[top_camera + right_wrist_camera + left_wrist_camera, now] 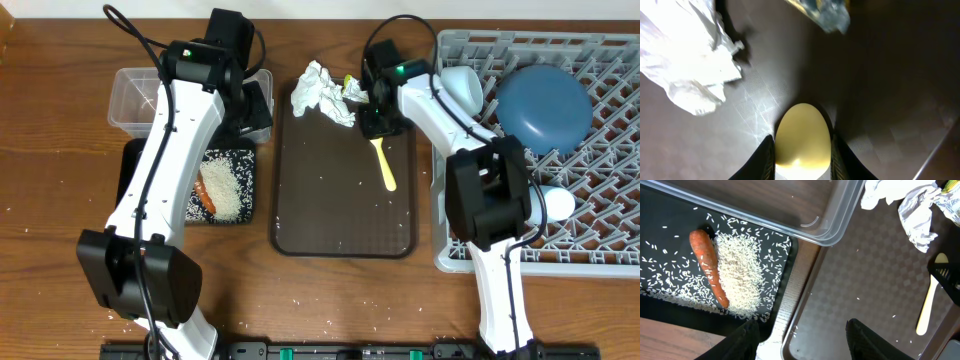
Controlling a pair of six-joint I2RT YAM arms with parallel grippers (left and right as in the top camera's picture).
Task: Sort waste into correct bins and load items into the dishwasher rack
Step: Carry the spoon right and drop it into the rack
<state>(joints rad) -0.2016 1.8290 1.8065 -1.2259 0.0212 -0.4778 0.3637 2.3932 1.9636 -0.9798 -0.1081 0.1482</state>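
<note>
Right gripper (802, 165) is lowered onto the brown rectangular serving tray (340, 215). Its two dark fingers are set either side of the bowl of the yellow plastic spoon (802, 135). The bowl is being squeezed.

The spoon is judged light, stiff and smooth. Its rounded bowl is likely to slide out of a pinch, so the narrow neck or the flat handle would be the surer hold. Because it lies flat, the fingertips must reach right down to the tray.

A crumpled white paper napkin (322, 92) lies just beside the fingers, and a small yellow-green wrapper (352, 84) lies near it. Both are soft and could be snagged.

On the right, the large grey pegged dishwasher rack (600, 250) holds a round blue plate (545, 108), a white bowl (462, 85) and a white cup (555, 203).

The left gripper (805, 342) is spread with nothing in it, well apart. It hangs over the seam beside the shallow black rectangular tray (660, 210), where the small orange carrot (707, 265) and loose white rice grains (742, 275) lie.
</note>
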